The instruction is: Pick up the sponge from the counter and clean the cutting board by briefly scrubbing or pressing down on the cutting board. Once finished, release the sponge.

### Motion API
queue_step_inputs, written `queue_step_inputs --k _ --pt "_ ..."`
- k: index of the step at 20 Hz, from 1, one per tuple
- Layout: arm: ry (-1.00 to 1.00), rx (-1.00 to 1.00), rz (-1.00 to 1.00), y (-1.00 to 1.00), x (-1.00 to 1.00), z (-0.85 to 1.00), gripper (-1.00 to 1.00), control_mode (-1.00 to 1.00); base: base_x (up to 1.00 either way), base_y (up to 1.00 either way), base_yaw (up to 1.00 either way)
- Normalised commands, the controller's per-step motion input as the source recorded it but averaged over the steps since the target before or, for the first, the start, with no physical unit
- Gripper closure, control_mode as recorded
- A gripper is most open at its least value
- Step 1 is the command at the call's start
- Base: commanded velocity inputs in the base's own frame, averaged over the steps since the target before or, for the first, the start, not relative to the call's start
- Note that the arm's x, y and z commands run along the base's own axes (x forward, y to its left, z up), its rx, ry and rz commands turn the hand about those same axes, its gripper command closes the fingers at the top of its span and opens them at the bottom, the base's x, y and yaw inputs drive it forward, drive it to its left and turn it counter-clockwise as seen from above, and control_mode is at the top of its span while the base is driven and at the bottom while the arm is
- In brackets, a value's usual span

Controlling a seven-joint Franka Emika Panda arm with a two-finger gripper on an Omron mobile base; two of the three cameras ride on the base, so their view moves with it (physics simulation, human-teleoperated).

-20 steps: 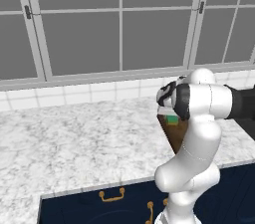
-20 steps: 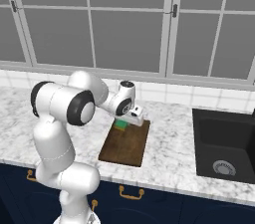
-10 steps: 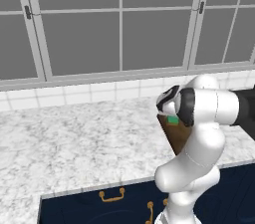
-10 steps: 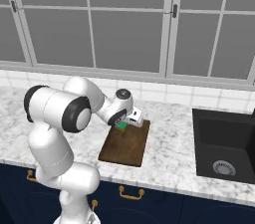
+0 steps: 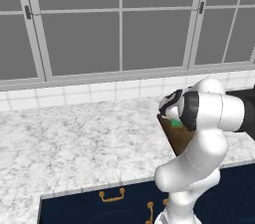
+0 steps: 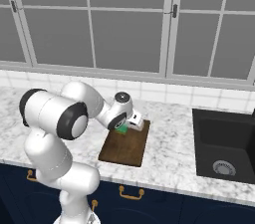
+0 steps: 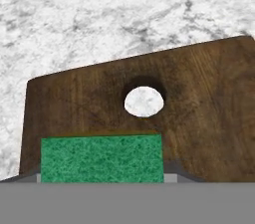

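The dark brown cutting board (image 7: 199, 108) lies on the marbled counter (image 7: 74, 14), its small hole (image 7: 144, 101) just beyond the sponge. The green sponge (image 7: 101, 158) sits between my fingers, low over the board's holed far end; whether it touches the wood I cannot tell. My gripper (image 7: 102, 178) is shut on it. From the right base view the gripper (image 6: 124, 126) holds the sponge (image 6: 121, 129) at the far end of the board (image 6: 127, 146). In the left base view the sponge (image 5: 176, 123) peeks out beside my arm, above the board (image 5: 174, 138).
A black sink (image 6: 224, 146) is set into the counter (image 6: 169, 158) to the right of the board. White tiled backsplash (image 6: 199, 96) and windows run along the back. Navy cabinets with brass handles (image 6: 130, 194) are below the counter edge.
My arm has folded lower and the hand has come down a little with the sponge over the board's far end. The board has not moved.
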Motion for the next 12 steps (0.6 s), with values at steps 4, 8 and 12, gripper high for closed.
queue_step_inputs --k 4,8,12 --pt "0.03 0.00 0.00 -0.26 -0.70 -0.23 1.00 -1.00 0.00 0.00 0.00" --pt "0.00 0.00 0.00 -0.27 -0.78 -0.36 1.00 -1.00 0.00 0.00 0.00" --pt "0.00 0.00 0.00 -0.27 -0.90 -0.35 1.00 -1.00 0.00 0.00 0.00"
